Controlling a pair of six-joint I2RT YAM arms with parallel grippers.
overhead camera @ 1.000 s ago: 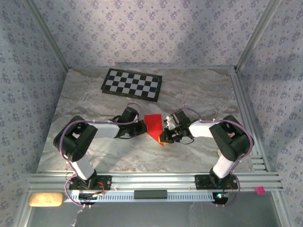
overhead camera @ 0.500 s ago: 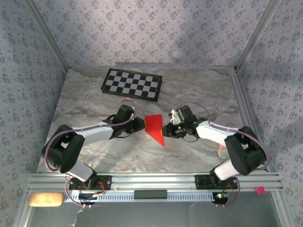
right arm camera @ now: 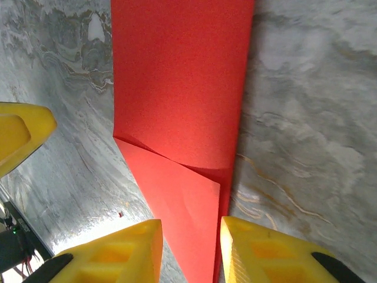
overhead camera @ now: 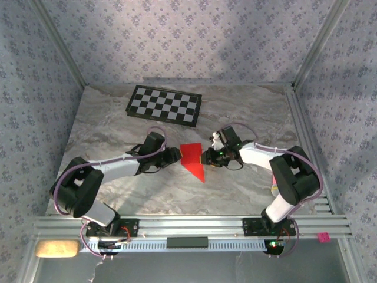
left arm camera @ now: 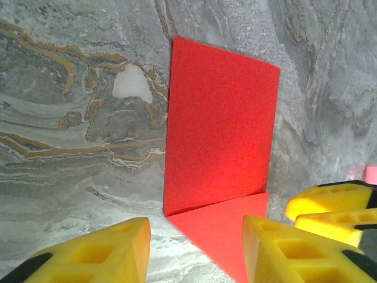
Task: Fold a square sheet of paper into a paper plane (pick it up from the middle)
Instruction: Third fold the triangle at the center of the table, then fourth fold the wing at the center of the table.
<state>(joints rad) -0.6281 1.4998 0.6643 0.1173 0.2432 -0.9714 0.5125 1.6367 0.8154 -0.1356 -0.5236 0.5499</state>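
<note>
The square sheet of paper (overhead camera: pixel 192 158) lies flat on the desk (overhead camera: pixel 247 112) — its folded corner between the spread jaws of left gripper (overhead camera: pixel 177 157) and right gripper (overhead camera: pixel 204 158).

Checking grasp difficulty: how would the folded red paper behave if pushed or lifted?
Probably floppy: the red paper lies thin and flat. Likely slides when pushed, since the marble table looks smooth. Its creased point may be stiffer.

Arms (overhead camera: pixel 118 164) black with white links, purple cables (overhead camera: pixel 154 129); claw fingers (left arm camera: pixel 88 253) yellow, apparently black-based.
</note>
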